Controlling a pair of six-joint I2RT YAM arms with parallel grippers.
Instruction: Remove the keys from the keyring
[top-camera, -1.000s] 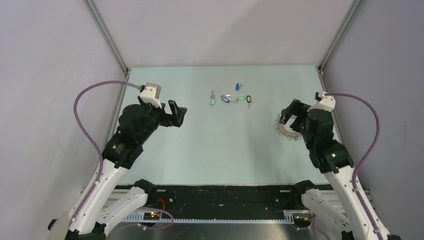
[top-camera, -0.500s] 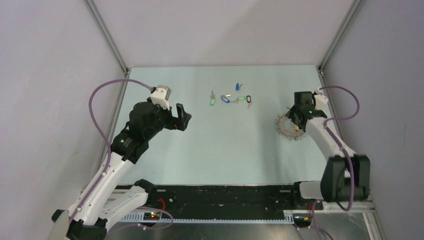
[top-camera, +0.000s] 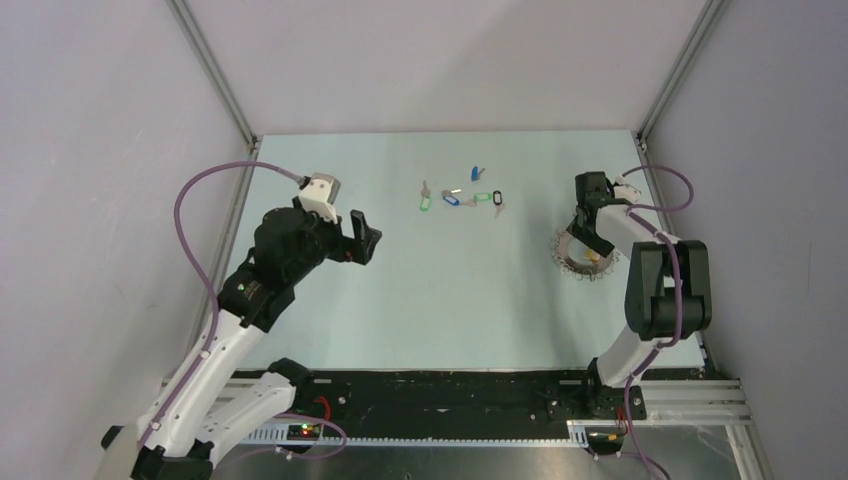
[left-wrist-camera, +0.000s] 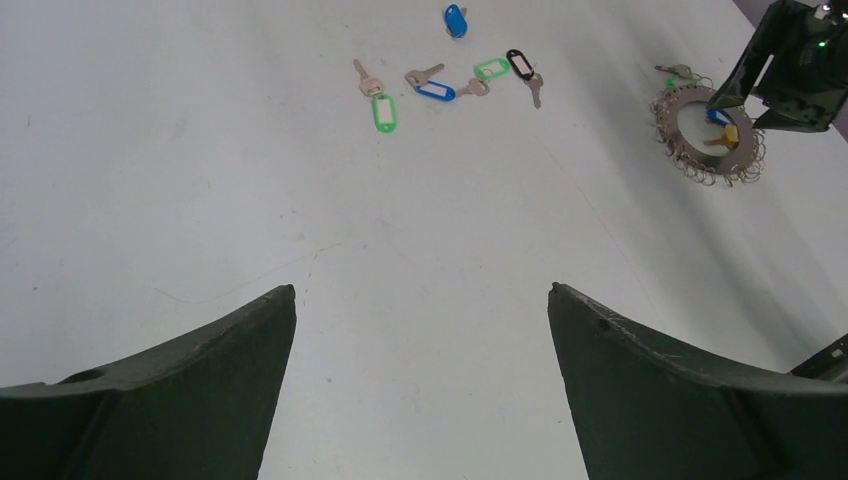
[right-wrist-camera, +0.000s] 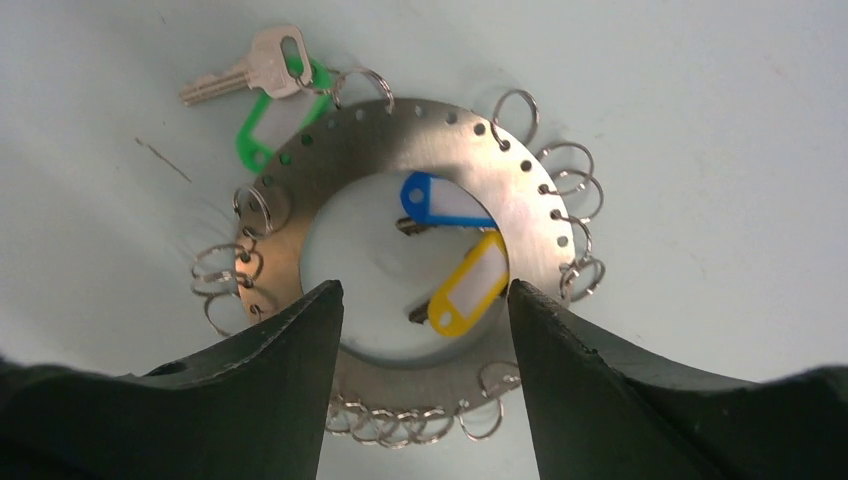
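The keyring (right-wrist-camera: 400, 140), a flat grey metal disc with small split rings round its rim, lies at the table's right (top-camera: 573, 262). A silvery key with a green tag (right-wrist-camera: 262, 72) hangs at its rim. A blue-tagged key (right-wrist-camera: 435, 200) and a yellow-tagged key (right-wrist-camera: 468, 285) lie in its hole. My right gripper (right-wrist-camera: 425, 285) is open and empty just above the ring. Several loose keys (top-camera: 460, 198) with green, blue and black tags lie at the table's middle back (left-wrist-camera: 440, 85). My left gripper (left-wrist-camera: 420, 290) is open and empty, held above the table's left (top-camera: 365, 235).
Grey walls and metal frame posts close the table on three sides. The ring lies near the right wall. The right arm's elbow (top-camera: 665, 290) stands folded beside the ring. A purple cable (top-camera: 215, 185) loops off the left wrist.
My right arm has folded and lowered its gripper, which now sits close over the keyring. My left gripper has hardly moved. Keys and ring have not moved.
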